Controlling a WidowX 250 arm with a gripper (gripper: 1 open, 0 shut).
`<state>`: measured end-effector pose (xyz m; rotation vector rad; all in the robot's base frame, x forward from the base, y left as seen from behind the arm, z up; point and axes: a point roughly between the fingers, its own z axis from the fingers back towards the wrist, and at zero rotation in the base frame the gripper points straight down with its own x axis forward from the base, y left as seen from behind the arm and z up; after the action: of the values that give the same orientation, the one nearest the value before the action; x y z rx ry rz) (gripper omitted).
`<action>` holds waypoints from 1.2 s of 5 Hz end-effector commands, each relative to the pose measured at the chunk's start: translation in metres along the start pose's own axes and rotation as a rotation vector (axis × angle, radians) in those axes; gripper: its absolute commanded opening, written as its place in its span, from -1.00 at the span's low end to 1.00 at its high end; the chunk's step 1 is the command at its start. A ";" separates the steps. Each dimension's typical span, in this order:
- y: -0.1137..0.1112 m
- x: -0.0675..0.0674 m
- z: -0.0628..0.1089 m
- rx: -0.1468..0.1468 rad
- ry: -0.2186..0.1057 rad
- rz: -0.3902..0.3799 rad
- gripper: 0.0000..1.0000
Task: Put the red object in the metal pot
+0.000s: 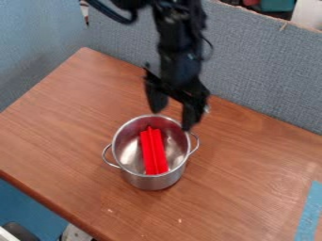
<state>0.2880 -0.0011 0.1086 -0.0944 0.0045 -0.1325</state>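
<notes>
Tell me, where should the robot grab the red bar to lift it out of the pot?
Probably near its middle, from straight above. The red bar lies inside the pot, whose walls block the sides. The open gripper should close across its narrow width.

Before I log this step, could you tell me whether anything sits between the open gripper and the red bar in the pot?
Nothing visible does. The red bar lies inside the pot, uncovered, and the gripper hangs open just above the pot's far rim with only air below it. The bar is already where it has to go.
</notes>
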 end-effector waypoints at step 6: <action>0.008 -0.020 0.043 0.046 -0.129 0.239 1.00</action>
<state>0.2715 0.0131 0.1405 -0.0570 -0.0819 0.1111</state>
